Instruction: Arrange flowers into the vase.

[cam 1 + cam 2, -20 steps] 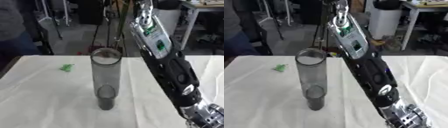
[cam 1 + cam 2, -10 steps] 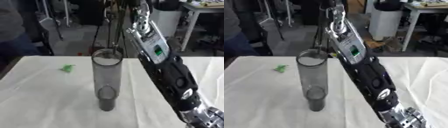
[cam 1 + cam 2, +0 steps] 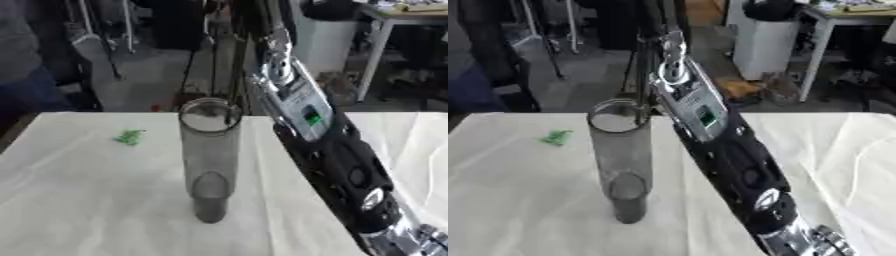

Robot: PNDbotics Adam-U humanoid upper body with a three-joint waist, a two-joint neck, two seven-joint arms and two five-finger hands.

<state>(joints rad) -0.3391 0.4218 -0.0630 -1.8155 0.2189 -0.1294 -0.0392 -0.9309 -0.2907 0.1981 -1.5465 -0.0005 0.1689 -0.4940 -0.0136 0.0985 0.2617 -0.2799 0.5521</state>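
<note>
Flower stems (image 3: 234, 75) hang at upper centre, tips entering the vase (image 3: 210, 160) mid-frame on the desk (image 3: 79, 200); insertion under way, lowering next; robot hand grip state cannot be told.

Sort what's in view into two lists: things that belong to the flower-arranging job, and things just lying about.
Job:
- tall clear vase, upright on the white table
- thin dark stems reaching down to its mouth
- right arm raised beside it; hand unseen

Lying about:
- small green scrap, left of the vase

Green scrap (image 3: 129, 136) on white tablecloth (image 3: 87, 200)
</note>
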